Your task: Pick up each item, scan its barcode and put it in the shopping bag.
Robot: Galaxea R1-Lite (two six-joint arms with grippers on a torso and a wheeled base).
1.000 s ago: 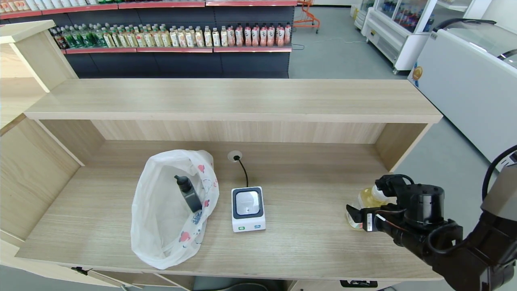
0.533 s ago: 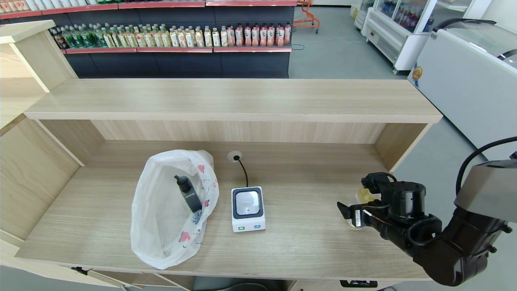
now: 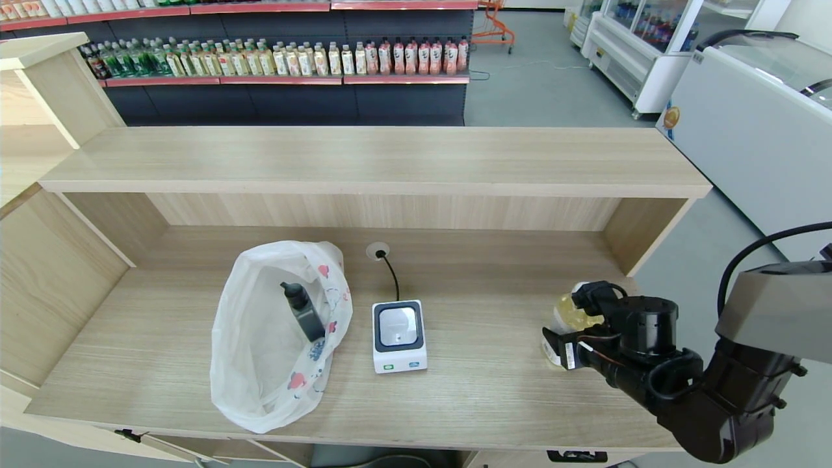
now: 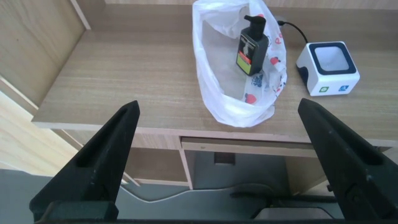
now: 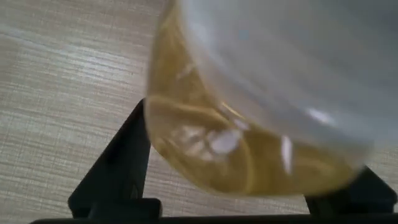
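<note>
1. Your right gripper (image 3: pixel 564 331) has just closed on the yellow bottle (image 3: pixel 571 316) near the counter's (image 3: pixel 494 390) right edge.
2. Its fingers are clamped on the bottle, well apart from the scanner (image 3: pixel 398 335) at mid-counter.
3. Likely step: grasping the bottle to pick it up. Next you must face the barcode to the scanner window.
4. Your left gripper (image 4: pixel 224 155) hangs spread off the near edge, and the shopping bag (image 3: pixel 260 364) holds a dark pump bottle (image 3: pixel 304 312).

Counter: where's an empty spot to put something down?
The biggest bare patch of counter lies between the scanner and the yellow bottle in the right gripper. There is also room left of the shopping bag, up to the side wall. It is tight between the bag and the scanner.
</note>
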